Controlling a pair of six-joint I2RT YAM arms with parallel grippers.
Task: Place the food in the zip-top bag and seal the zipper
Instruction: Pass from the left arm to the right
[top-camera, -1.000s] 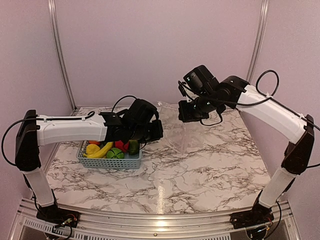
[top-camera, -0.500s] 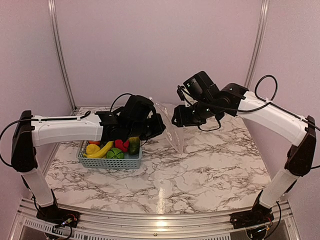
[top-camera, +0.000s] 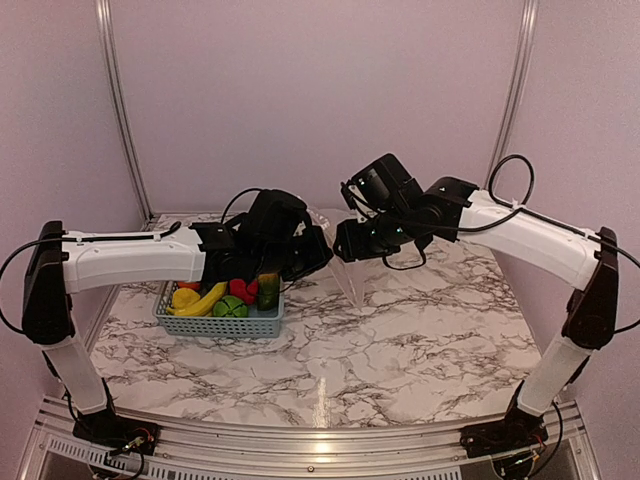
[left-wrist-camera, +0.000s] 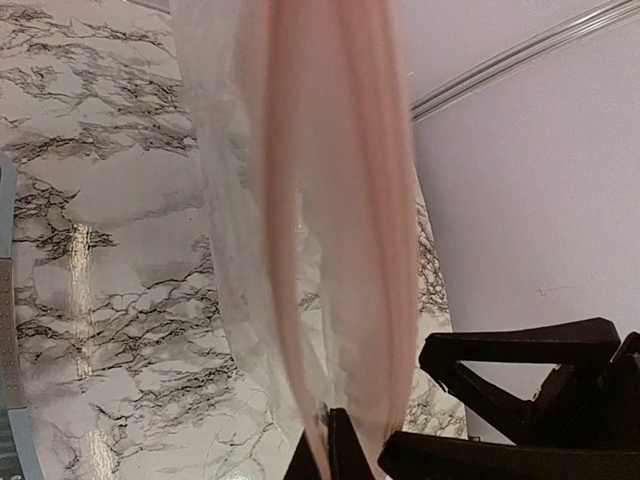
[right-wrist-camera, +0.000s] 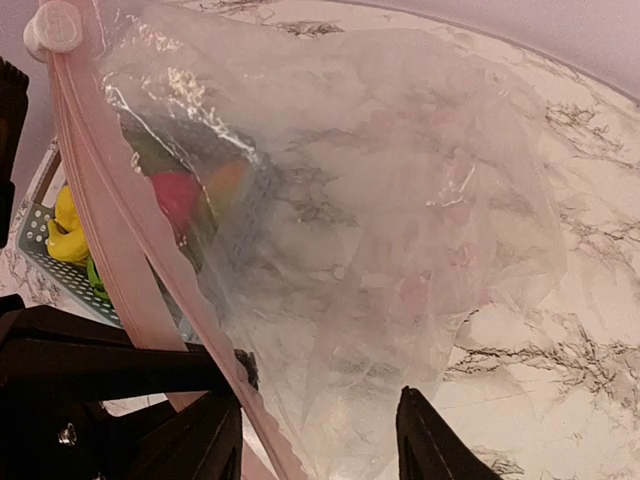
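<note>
With left tool (top-camera: 312, 254) clenched on zipper (left-wrist-camera: 340, 200), zip-top bag (top-camera: 352, 278) hanging over the bench (top-camera: 420, 340) and right tool (right-wrist-camera: 315, 440) spread beside it, could well nip slack film rather than the lip, leaving the mouth closed to food (top-camera: 225, 297) in the left basket (top-camera: 225, 326).

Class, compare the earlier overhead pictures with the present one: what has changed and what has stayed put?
The right gripper swung left towards the left gripper and opened its jaws, apparently releasing the zip-top bag, which now hangs narrower. The left gripper stays shut on the zipper; basket and food are unmoved.
</note>
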